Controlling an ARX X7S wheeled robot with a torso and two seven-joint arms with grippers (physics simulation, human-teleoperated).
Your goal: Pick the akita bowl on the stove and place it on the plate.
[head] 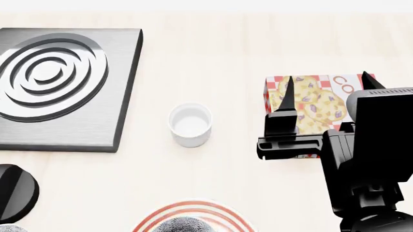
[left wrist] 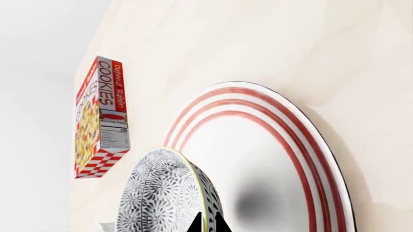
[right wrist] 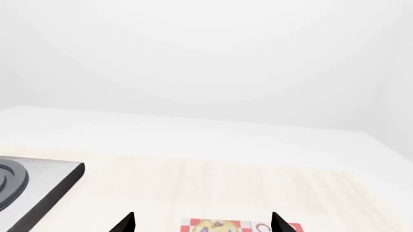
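**One patterned bowl held over the red-ringed plate**

Nearest to me, at the lower edge of the head view, the akita bowl (head: 183, 225) sits over the plate (head: 150, 220), and only the tops of both show. In my left wrist view my left gripper (left wrist: 208, 223) shows as dark finger tips (left wrist: 219, 226) clamped on the bowl's rim, the bowl above the plate's white centre, where a soft shadow falls. I cannot tell whether bowl and plate touch. A black round knob (head: 15, 192) lies at the near left.

Further out on the pale wooden table (head: 258, 43), a small plain white cup (head: 190, 124) stands upright between the stove (head: 65, 87) and a cookie box (head: 303, 104). My right gripper (head: 326, 89) hovers above that box, fingers spread wide and holding nothing. The stove's ring burner is bare at far left.
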